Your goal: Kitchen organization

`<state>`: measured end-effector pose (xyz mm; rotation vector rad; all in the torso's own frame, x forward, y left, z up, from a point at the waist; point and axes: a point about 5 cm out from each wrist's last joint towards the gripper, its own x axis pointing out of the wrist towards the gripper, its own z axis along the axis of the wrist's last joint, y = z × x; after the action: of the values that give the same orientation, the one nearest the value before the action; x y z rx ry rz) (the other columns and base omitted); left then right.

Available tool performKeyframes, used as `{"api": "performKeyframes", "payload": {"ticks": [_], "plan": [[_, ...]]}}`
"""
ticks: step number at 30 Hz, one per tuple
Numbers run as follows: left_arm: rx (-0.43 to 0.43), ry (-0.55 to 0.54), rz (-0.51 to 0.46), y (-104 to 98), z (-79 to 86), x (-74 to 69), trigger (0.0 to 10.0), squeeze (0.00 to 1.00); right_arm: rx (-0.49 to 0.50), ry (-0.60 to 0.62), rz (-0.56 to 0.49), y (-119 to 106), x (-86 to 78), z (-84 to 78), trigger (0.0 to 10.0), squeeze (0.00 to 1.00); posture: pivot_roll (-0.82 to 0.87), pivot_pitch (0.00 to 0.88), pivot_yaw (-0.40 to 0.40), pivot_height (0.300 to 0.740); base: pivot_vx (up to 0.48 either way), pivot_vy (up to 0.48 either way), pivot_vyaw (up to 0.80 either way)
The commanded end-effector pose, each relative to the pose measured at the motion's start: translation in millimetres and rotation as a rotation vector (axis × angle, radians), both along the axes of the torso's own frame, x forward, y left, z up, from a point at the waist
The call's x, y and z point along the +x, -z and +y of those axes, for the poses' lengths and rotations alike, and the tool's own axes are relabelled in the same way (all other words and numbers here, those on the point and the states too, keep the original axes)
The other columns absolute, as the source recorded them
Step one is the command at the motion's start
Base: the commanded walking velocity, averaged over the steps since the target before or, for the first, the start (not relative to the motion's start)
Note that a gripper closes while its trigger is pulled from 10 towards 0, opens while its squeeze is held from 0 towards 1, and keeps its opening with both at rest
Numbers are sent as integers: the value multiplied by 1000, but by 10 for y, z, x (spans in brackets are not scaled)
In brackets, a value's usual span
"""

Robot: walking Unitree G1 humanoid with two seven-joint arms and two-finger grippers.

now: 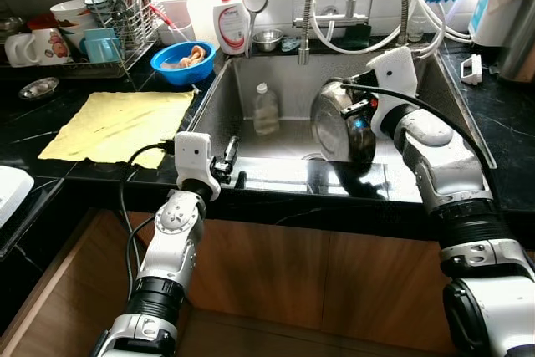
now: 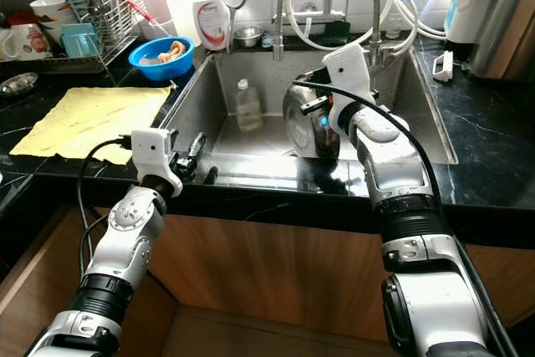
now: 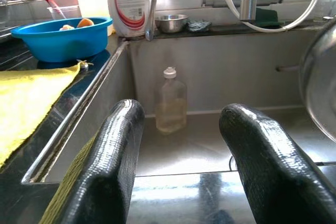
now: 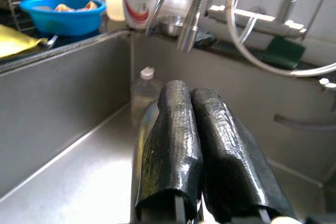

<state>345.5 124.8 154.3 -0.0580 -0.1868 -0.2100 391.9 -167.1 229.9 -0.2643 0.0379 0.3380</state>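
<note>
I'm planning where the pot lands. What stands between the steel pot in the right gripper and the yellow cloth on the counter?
The clear bottle and the sink's left wall stand between them. The right gripper holds the steel pot over the sink; the left gripper hovers near the front rim, below that path to the yellow cloth.

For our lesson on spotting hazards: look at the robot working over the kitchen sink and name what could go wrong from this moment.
1. The right end effector pinches only the rim of the steel pot, which hangs tilted over the sink; it could slip and drop.
2. The small bottle stands upright beside the pot; a swing could knock it over.
3. The faucet hoses loop close above the right arm and might snag if it lifts.
</note>
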Motion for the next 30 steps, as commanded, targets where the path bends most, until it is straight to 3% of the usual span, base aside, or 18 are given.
{"api": "performKeyframes", "payload": {"ticks": [1, 4, 8, 16, 30], "plan": [[1, -22, 6, 8, 53, 5, 10000, 0, 9, -24, -19, -71, 37, 73, 10000, 0, -190, 0, 114, 740, 0, 0, 0], [1, -24, 7, 15, 55, 1, 10000, 0, 21, -10, -2, -15, 50, 52, 10000, 0, -188, 0, 112, 740, 0, 0, 0], [3, -29, 8, 21, 65, -2, 10000, 0, 9, 125, 50, 147, 95, -133, 10000, 0, -188, 0, 112, 740, 0, 0, 0], [2, -27, 10, 29, 63, -12, 10000, 0, 33, 277, 30, 172, 123, -346, 10000, 0, -183, 0, 116, 740, 0, 0, 0], [4, -14, 9, 21, 40, -24, 10000, 0, 57, 381, 153, 566, 80, -414, 10000, 0, -171, 0, 122, 740, 0, 0, 0]]}}
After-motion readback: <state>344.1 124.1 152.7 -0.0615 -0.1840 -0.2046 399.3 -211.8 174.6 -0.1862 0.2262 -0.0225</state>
